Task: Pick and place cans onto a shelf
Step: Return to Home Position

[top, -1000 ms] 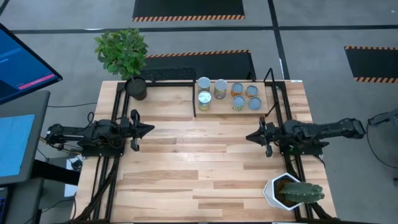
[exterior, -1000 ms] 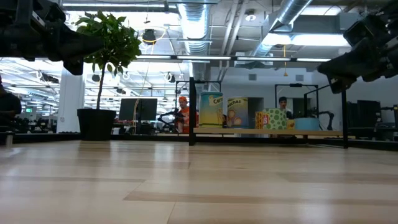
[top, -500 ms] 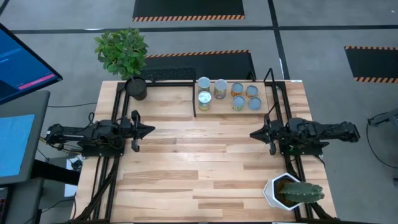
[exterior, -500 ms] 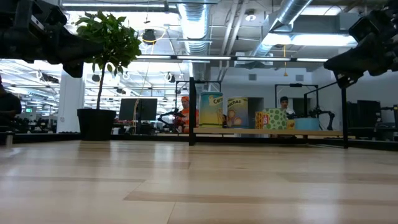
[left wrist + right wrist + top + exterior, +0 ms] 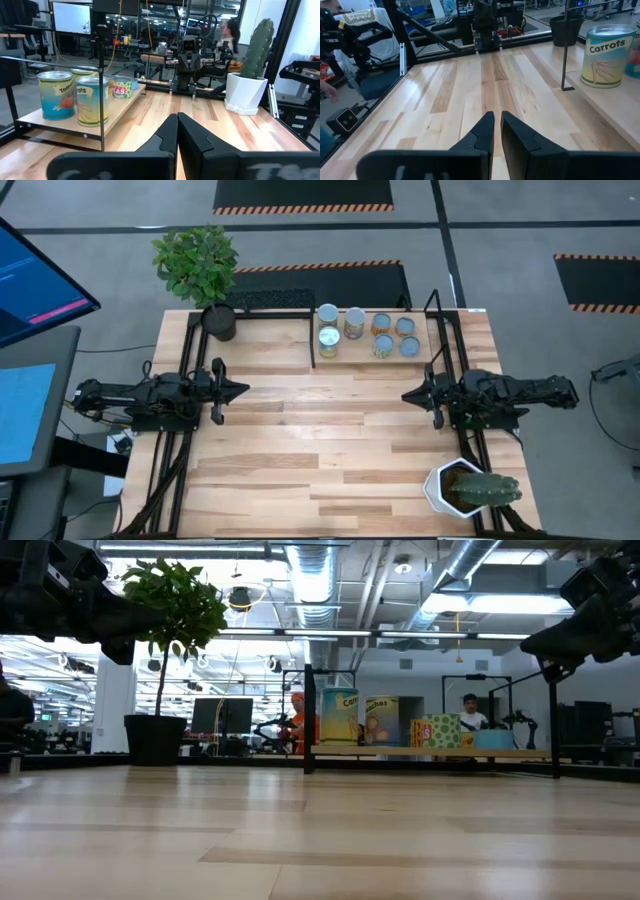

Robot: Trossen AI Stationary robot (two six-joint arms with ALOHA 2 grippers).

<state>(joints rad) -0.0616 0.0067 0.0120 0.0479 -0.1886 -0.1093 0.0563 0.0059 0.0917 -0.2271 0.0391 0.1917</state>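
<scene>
Seven cans [image 5: 354, 322] stand on one shelf [image 5: 350, 350] at the table [image 5: 300, 450] far edge. Left gripper [image 5: 242, 389] closed and right gripper [image 5: 406, 396] slightly open: both empty, at opposite side edges.

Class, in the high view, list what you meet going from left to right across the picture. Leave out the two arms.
Blue screen → leafy plant → shelf holding the cans → white cactus pot.

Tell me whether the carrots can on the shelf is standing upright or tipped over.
Upright: the carrots can stands on its base on the shelf board, its round silvery top facing up.
</scene>
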